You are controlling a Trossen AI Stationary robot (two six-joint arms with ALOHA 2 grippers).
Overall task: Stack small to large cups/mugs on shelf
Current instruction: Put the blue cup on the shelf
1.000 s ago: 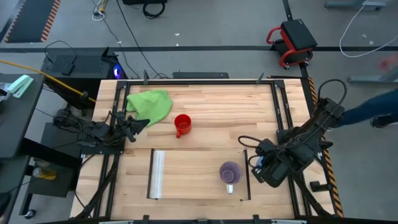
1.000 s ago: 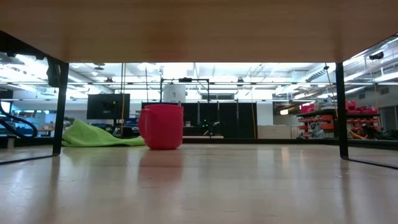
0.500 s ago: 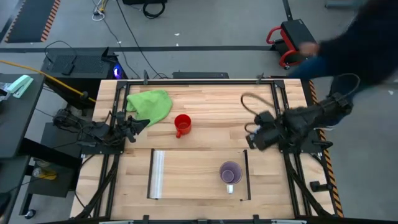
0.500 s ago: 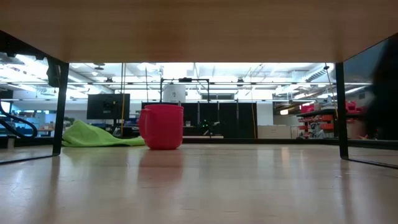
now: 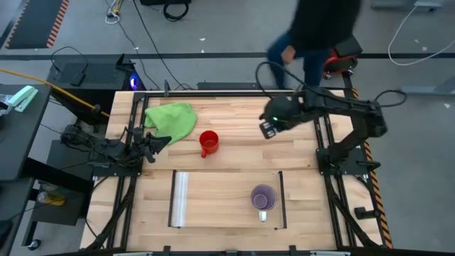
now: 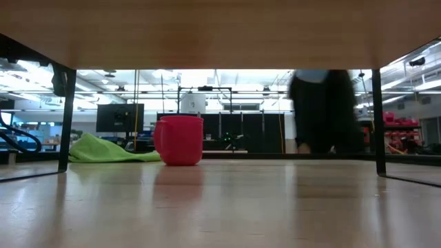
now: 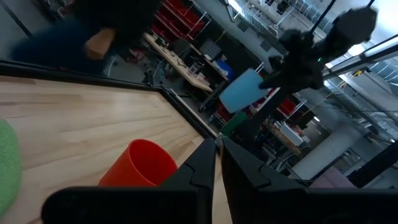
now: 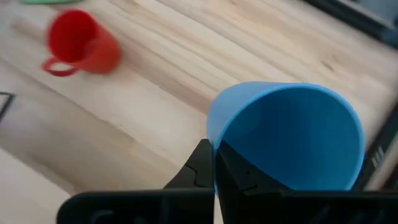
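The purple mug (image 5: 263,198) stands nearest the front edge of the counter (image 5: 234,149), upright on the shelf (image 5: 227,199), close against the thin dark rail (image 5: 283,200) at its right end. Its pale handle points toward the front edge. Set there, it reads as the base of the stack, and the rest of the panel toward the silvery rail (image 5: 180,199) lies bare.

Farther back, the red mug (image 5: 207,142) sits upright on open wood, near the green cloth (image 5: 173,119) but apart from it. There is bare counter on its right and front sides, so a sideways approach looks free.

The left end effector (image 5: 156,140) waits at the left edge of the counter, beside the cloth. Its fingers (image 7: 205,163) lie pressed together with nothing between them.

The right end effector (image 5: 269,126) hangs above the back right part of the counter, well clear of both mugs. It is clamped on the rim of the light-blue cup (image 8: 292,140), with the cup's open mouth turned toward the wrist camera. Held high like this, the cup can probably travel over the dark rail without catching it.

Beyond the back edge a person (image 5: 313,28) passes close to the frame, near the right arm's elbow. That is the one crowded side.
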